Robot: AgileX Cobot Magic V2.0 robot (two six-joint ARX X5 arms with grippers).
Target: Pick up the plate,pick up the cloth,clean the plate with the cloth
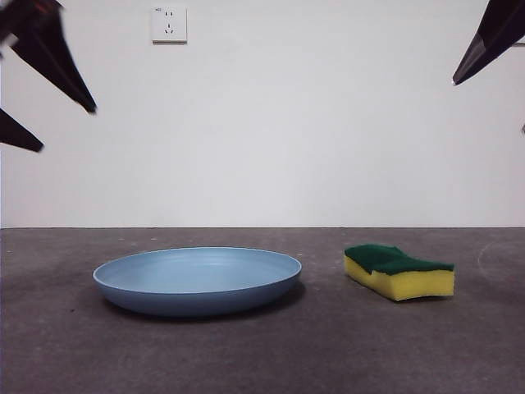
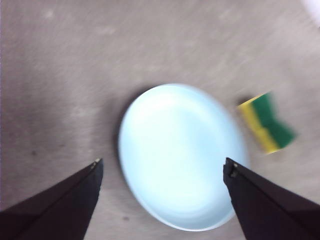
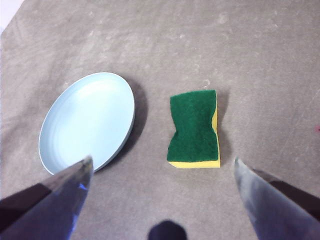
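The light-blue plate (image 1: 197, 279) lies flat on the dark table, left of centre. To its right rests the cloth (image 1: 399, 271), a yellow sponge with a green top. High over the plate (image 2: 182, 155) hangs my left gripper (image 2: 161, 167), open and holding nothing; it shows as black tips (image 1: 61, 123) at the upper left of the front view, and the cloth (image 2: 267, 121) lies off to one side of it. My right gripper (image 3: 162, 165) is open too, well above the cloth (image 3: 194, 128) with the plate (image 3: 87, 120) beside it; its tip (image 1: 484, 45) shows at the upper right.
A white wall with a socket (image 1: 169, 24) stands behind the table. The grey table top (image 1: 262, 353) stretches around both objects.
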